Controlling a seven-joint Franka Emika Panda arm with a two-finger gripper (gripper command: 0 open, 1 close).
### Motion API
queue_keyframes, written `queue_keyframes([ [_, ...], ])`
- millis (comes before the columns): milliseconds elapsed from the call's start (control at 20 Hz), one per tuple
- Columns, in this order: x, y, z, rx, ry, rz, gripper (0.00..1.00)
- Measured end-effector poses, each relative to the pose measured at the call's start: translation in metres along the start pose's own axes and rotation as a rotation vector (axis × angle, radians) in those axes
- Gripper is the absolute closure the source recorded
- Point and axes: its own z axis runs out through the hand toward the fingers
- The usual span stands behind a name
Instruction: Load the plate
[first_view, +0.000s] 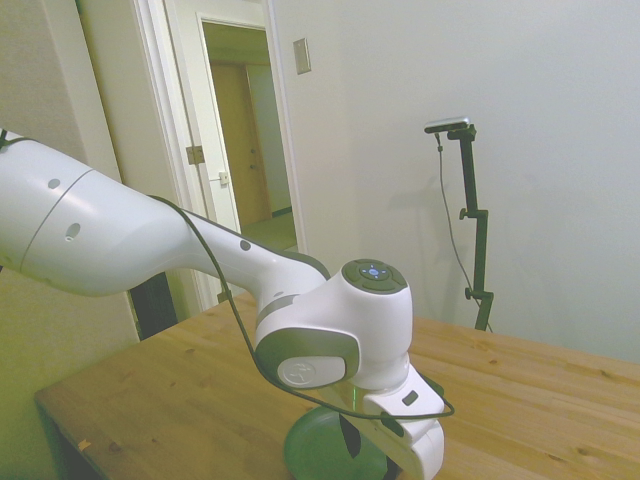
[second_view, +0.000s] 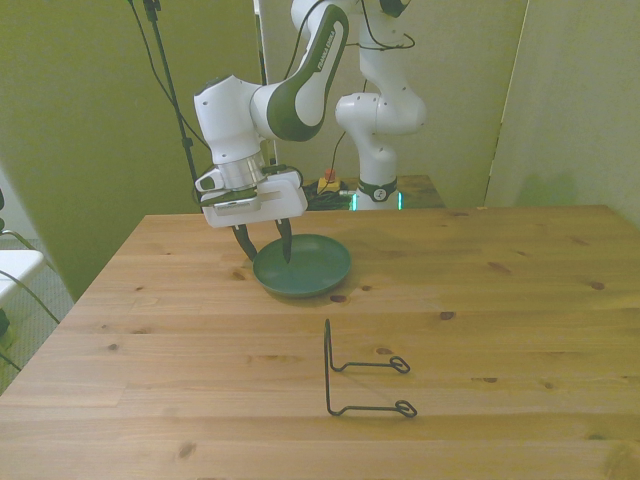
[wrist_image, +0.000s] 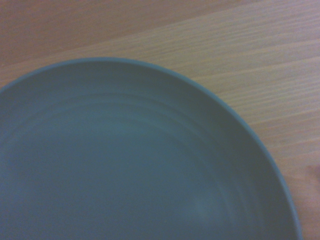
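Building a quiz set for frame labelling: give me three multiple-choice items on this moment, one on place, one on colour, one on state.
1. Where does the wire stand sit relative to the plate in the front view?
A. nearer the camera
B. behind it
C. on it

2. What colour is the plate?
A. white
B. dark teal-green
C. red

3. How is the pincer?
A. shut on the plate
B. open, fingers straddling the plate's rim on the front view's left
C. open over the stand

Answers: 1 A, the stand lies lower in the picture; 2 B, clear in the wrist view; 3 B, a gap shows between the fingers.
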Motion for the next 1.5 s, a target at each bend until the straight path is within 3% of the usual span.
queue_keyframes([
  [1200, 0.002, 0.004, -0.002, 0.007, 0.002, 0.006, 1.0],
  [1500, -0.002, -0.005, -0.017, 0.023, 0.012, -0.009, 1.0],
])
